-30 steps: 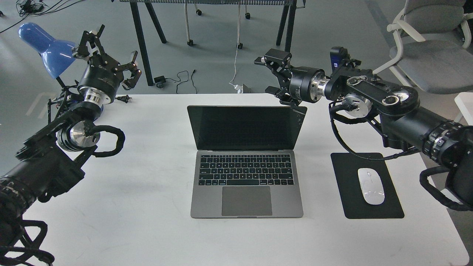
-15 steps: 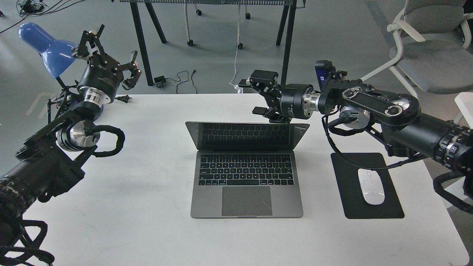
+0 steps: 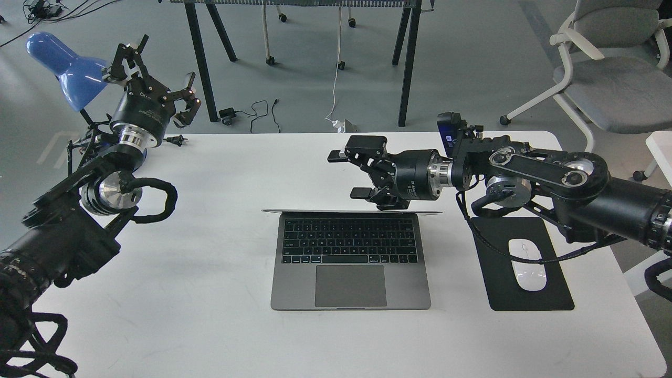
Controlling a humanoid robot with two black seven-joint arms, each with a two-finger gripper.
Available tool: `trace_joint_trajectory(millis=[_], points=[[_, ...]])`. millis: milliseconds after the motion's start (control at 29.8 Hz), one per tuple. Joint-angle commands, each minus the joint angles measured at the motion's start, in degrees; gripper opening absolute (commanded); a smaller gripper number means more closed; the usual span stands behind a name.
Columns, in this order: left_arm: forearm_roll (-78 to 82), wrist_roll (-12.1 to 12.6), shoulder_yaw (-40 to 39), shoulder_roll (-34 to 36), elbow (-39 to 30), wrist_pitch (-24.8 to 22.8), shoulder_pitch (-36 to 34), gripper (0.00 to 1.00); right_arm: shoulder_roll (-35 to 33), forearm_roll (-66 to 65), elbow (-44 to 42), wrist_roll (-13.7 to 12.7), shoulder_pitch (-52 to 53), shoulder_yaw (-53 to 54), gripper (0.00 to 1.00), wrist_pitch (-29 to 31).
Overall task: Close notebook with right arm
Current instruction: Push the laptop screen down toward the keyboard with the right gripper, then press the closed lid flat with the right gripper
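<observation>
The notebook [image 3: 350,296], space-grey with black keyboard and large trackpad, lies in the middle of the white table [image 3: 220,315]. Its lid [image 3: 315,211] is tipped toward me and shows only as a thin edge above the keyboard; the screen is hidden. My right arm [image 3: 530,173] reaches in from the right. Its gripper [image 3: 345,175] is open and empty, just behind and above the right half of the lid's edge, the lower finger [image 3: 362,193] close to it. My left gripper [image 3: 160,71] is open and empty, raised at the far left by the lamp.
A black mouse pad [image 3: 504,294] with a white mouse [image 3: 526,265] lies right of the notebook, under my right forearm. A blue lamp [image 3: 63,63] stands at the far left corner. A grey chair [image 3: 614,89] stands beyond the table's right edge.
My right gripper has moved left and down toward me behind the lid. The lid has swung from open and leaning back to tipped forward, seen edge-on. The left arm has not moved.
</observation>
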Motion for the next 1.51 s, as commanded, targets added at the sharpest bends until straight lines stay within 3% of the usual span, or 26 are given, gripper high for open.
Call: trace_joint_trajectory(millis=[0,1475], points=[[0.00,0.00,0.09,0.00,0.00,0.00,0.02,1.00,-0.29,0.00,1.27,-0.14,-1.08,-0.50,1.00,0.00],[0.00,0.00,0.09,0.00,0.00,0.00,-0.07,1.00,0.77,-0.97,-3.39,-0.58,-15.67,-4.28,1.00,-1.02]])
